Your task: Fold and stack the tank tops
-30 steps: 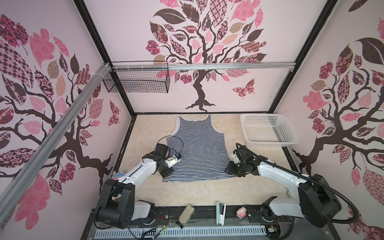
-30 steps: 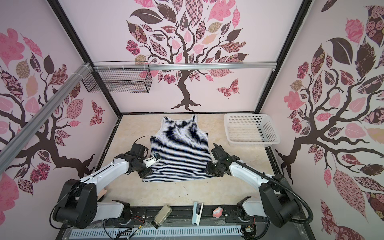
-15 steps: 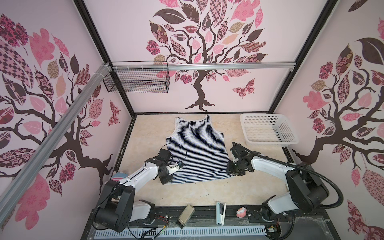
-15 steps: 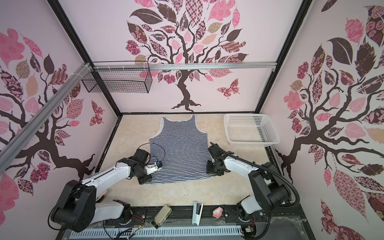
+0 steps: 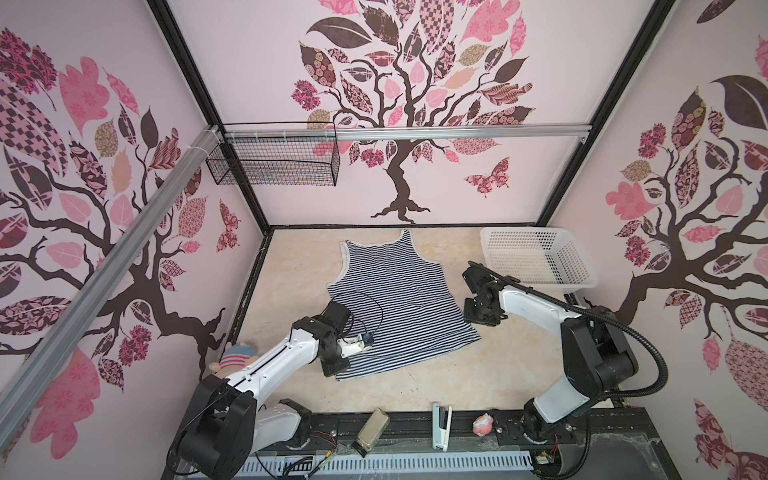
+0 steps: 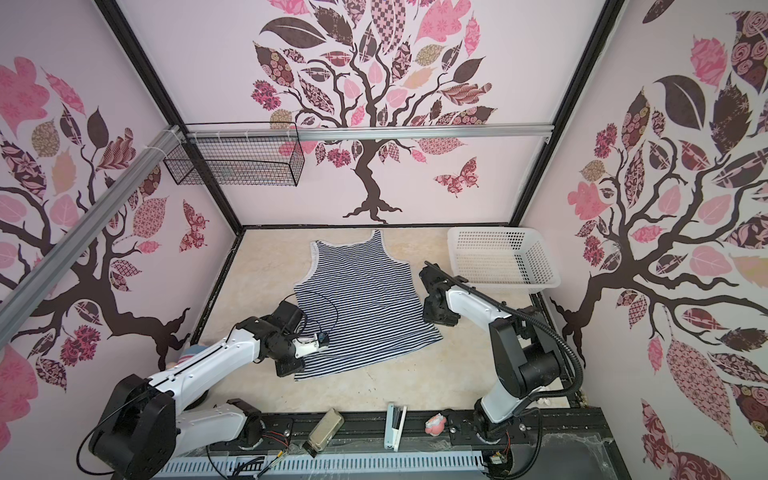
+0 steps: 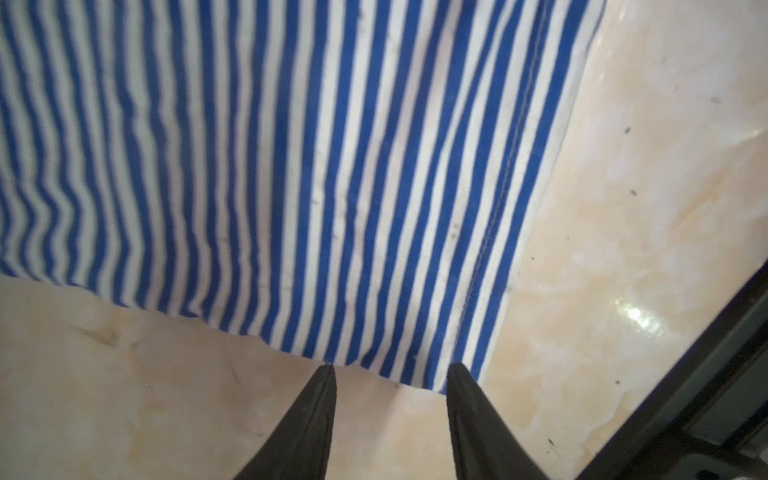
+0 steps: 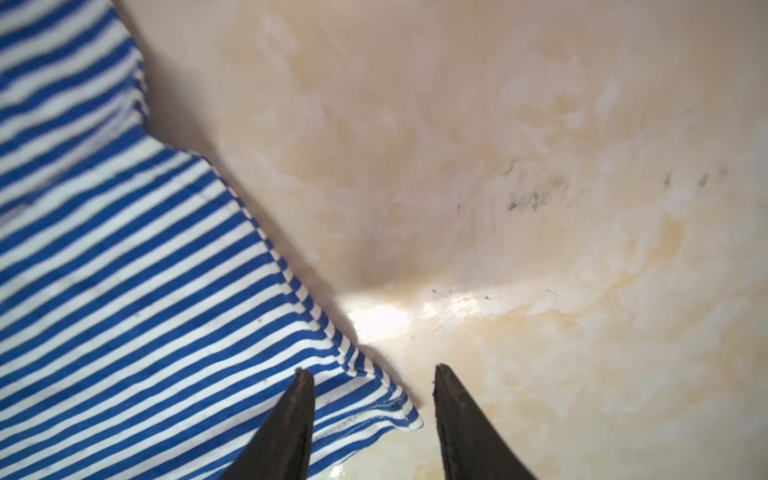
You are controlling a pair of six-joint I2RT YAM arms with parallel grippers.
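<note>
I am seeing the tank top lying flat on the middle of the desk, straps twd the back wall, hem twd the arms. The L gripper is standing spread, tips just at the cloth edge by one hem corner, pinching nothing. The R gripper is spread too, w/ the other hem corner lying between its tips, not pinched. A white basket is sitting at the far right, apart from the top.
</note>
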